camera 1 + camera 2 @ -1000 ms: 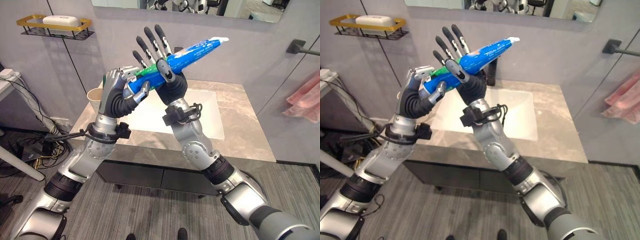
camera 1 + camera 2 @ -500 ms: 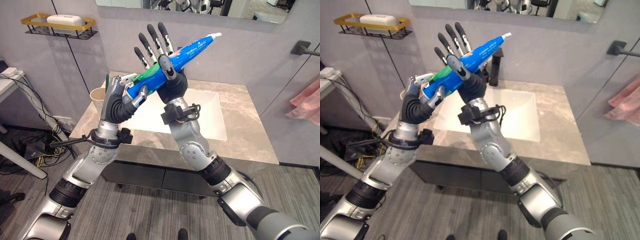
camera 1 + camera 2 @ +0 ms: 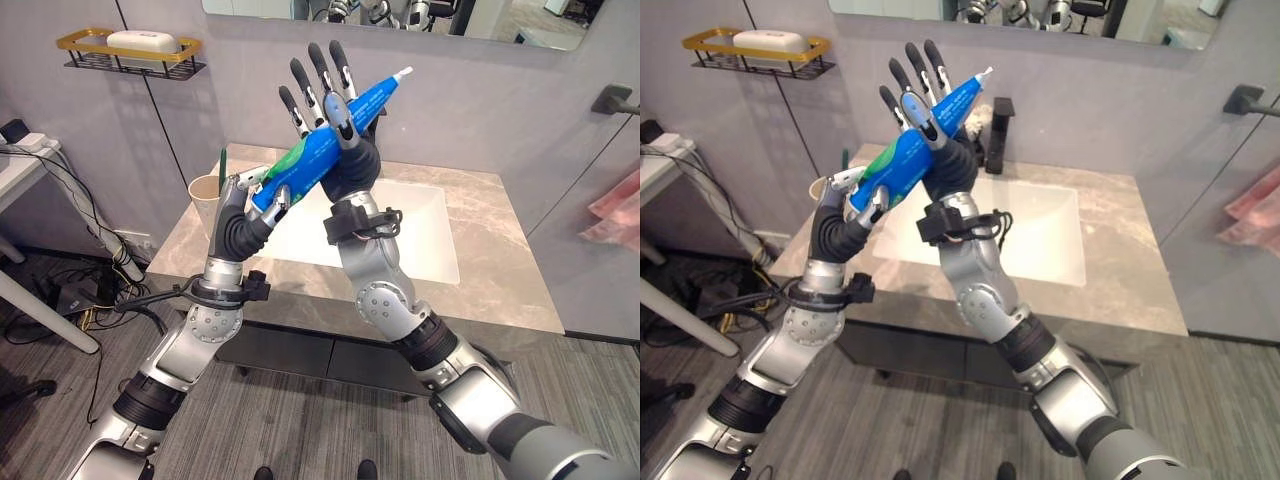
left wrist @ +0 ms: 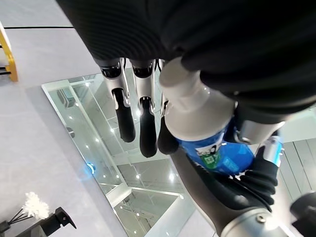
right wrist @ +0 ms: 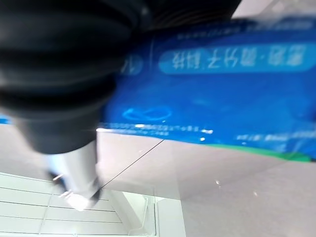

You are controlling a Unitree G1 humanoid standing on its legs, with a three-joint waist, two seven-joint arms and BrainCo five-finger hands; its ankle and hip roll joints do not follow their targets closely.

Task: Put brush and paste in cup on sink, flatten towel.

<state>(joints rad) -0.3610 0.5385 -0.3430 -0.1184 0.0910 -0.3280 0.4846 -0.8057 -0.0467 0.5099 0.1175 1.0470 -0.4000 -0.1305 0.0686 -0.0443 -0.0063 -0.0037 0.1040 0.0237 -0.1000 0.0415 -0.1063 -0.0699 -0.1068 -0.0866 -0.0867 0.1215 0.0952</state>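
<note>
Both robot hands now hold the blue-and-green toothpaste tube (image 3: 322,140) above the grey marble desk (image 3: 480,270). Left robot hand (image 3: 243,200) curls round its lower end; right robot hand (image 3: 335,95), fingers straight, seemingly pins it by thumb.

The toothpaste tube (image 3: 318,148) is glossy blue and green plastic with a white cap. The tabletop (image 3: 480,245) looks like polished veined stone, around a smooth white basin (image 3: 420,235). At its left edge stands a matt cream cup (image 3: 204,190). The wall shelf (image 3: 130,55) is gold-and-black metal wire. The towel (image 3: 618,205) is soft pink cloth.
</note>
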